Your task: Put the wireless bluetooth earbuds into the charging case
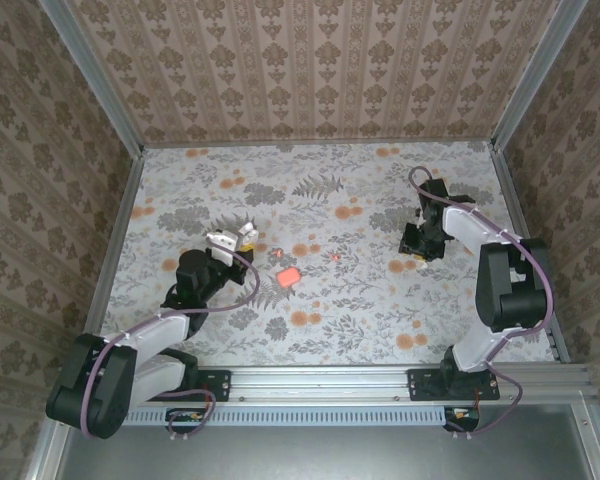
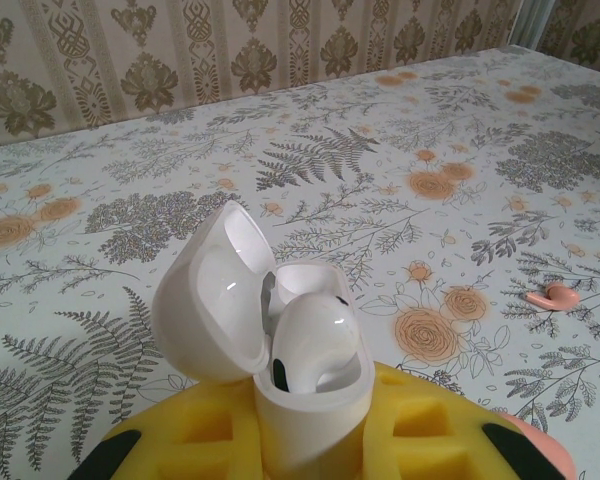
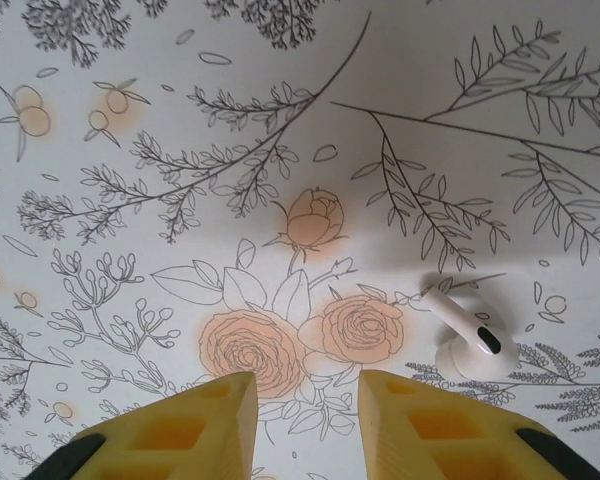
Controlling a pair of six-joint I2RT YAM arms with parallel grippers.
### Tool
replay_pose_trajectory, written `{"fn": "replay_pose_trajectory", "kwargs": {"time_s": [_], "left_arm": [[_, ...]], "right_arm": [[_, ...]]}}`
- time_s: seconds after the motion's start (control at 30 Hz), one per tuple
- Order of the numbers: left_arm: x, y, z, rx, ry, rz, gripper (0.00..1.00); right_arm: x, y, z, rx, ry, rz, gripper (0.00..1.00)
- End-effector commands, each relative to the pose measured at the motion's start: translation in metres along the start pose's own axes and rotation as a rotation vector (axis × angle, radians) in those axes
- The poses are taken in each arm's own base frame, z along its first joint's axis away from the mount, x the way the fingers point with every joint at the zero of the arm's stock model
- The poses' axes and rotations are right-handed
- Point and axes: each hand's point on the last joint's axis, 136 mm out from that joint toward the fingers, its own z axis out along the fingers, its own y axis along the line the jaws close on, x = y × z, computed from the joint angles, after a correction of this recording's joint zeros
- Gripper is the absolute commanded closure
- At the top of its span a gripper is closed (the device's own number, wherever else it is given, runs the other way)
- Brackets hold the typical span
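**Entry: white case (image 2: pixel 310 405), lid open, one earbud (image 2: pixel 315 335) seated; second earbud (image 3: pixel 465 335) loose on table (image 1: pixel 380 320).**

Left gripper (image 2: pixel 305 435) was clenched on the case body and held it upright above the table. The lid (image 2: pixel 215 300) was tipped back, apparently to leave the bays facing up for loading. The seated earbud filled the near bay, and the bay behind it looked vacant. Right gripper (image 3: pixel 307 420) hung low over the floral table, well apart from the case, with jaws parted and nothing between them. The second earbud lay on its side just outside one finger rather than in the gap, so a sideways shift was judged necessary before any pinch. A coral piece (image 1: pixel 288 275) lay on the table near the left gripper, untouched.
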Motion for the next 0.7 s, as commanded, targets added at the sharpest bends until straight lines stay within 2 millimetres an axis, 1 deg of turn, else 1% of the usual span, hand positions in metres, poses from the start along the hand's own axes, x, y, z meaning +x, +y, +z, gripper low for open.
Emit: {"fn": "replay_pose_trajectory", "kwargs": {"time_s": [0.0, 0.13, 0.23, 0.53, 0.67], "left_arm": [[-0.012, -0.001, 0.003, 0.018, -0.028, 0.023, 0.99], [-0.012, -0.002, 0.002, 0.018, -0.027, 0.023, 0.99], [-0.013, -0.002, 0.002, 0.02, -0.03, 0.024, 0.99], [-0.013, -0.001, 0.002, 0.015, -0.026, 0.025, 0.99], [-0.013, -0.001, 0.002, 0.015, -0.026, 0.027, 0.99]], "right_arm": [[0.01, -0.008, 0.001, 0.028, 0.037, 0.038, 0.67], [0.018, -0.018, 0.013, 0.063, 0.059, 0.052, 0.67], [0.02, -0.023, 0.02, 0.08, 0.072, 0.06, 0.66], [0.012, -0.035, 0.031, 0.11, 0.063, 0.074, 0.64], [0.009, -0.041, 0.031, 0.134, 0.053, 0.075, 0.64]]}}
